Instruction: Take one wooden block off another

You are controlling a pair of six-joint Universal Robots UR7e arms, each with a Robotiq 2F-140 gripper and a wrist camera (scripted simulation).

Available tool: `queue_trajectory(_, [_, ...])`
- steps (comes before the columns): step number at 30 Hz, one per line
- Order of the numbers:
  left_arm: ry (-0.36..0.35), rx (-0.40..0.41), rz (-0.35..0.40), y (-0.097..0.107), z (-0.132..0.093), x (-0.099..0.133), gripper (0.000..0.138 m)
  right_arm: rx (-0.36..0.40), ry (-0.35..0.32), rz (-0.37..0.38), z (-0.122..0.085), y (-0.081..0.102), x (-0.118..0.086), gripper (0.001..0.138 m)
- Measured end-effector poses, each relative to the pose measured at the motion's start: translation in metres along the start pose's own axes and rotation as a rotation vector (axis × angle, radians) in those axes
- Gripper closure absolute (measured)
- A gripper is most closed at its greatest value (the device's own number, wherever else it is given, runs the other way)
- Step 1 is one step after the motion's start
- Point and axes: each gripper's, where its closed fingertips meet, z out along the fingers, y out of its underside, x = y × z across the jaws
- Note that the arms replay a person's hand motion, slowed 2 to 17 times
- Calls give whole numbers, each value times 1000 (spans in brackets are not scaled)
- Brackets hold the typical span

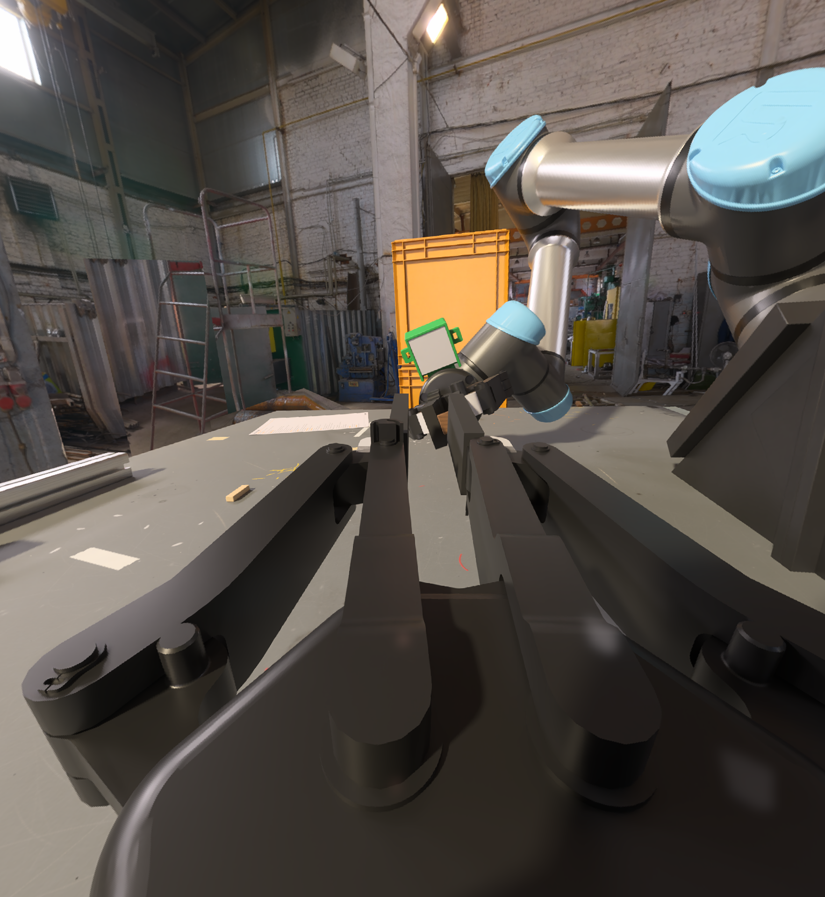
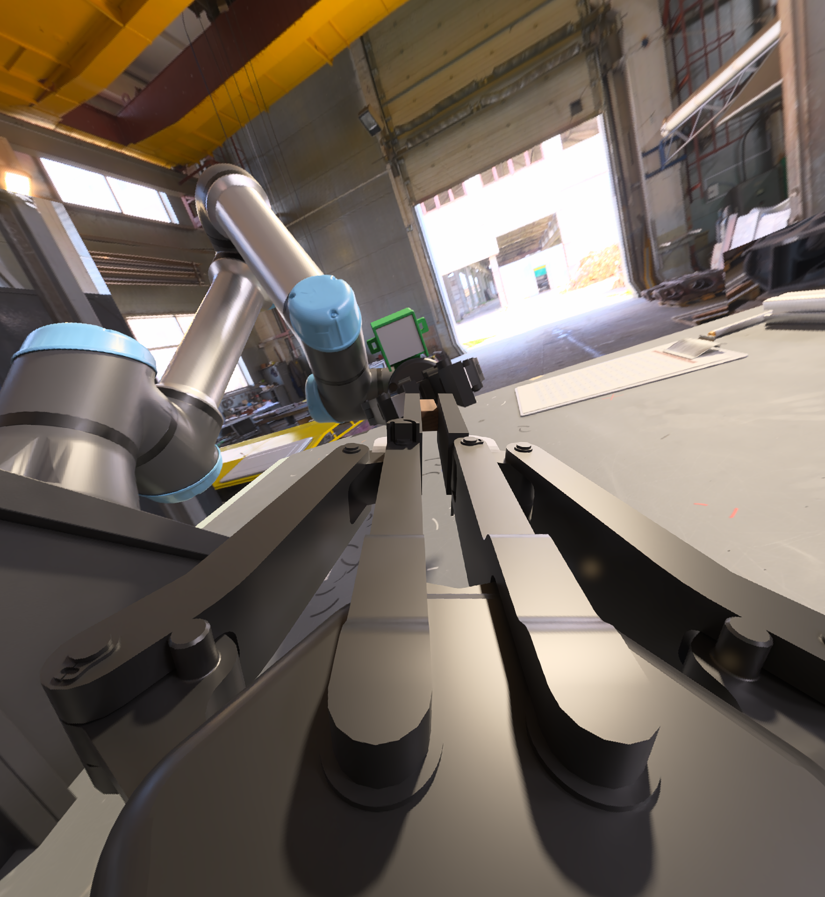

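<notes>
My left gripper (image 1: pixel 429 423) has its jaws drawn close, with a narrow gap at the tips. A sliver of tan wooden block (image 1: pixel 442 421) shows in that gap, mostly hidden by the fingers. My right gripper (image 2: pixel 429 411) is also nearly shut, on a brown wooden block (image 2: pixel 429 410) of which only a small face shows. The two grippers meet tip to tip low over the grey table (image 1: pixel 167 606). The right gripper also shows in the left wrist view (image 1: pixel 432 417), and the left gripper in the right wrist view (image 2: pixel 449 381). I cannot tell how the blocks sit against each other.
A small loose wooden piece (image 1: pixel 238 492) lies on the table to the left. A paper sheet (image 1: pixel 311 422) (image 2: pixel 619 376) and an aluminium profile (image 1: pixel 46 480) (image 2: pixel 813 306) lie farther out. An orange crate (image 1: pixel 449 301) stands behind. The right arm's base (image 1: pixel 765 437) is close on the right.
</notes>
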Motion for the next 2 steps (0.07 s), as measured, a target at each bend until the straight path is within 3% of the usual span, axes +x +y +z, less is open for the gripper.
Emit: queue_trajectory(2, [7, 2, 14, 0, -2, 0, 117, -22, -17, 16, 1, 3, -1, 129])
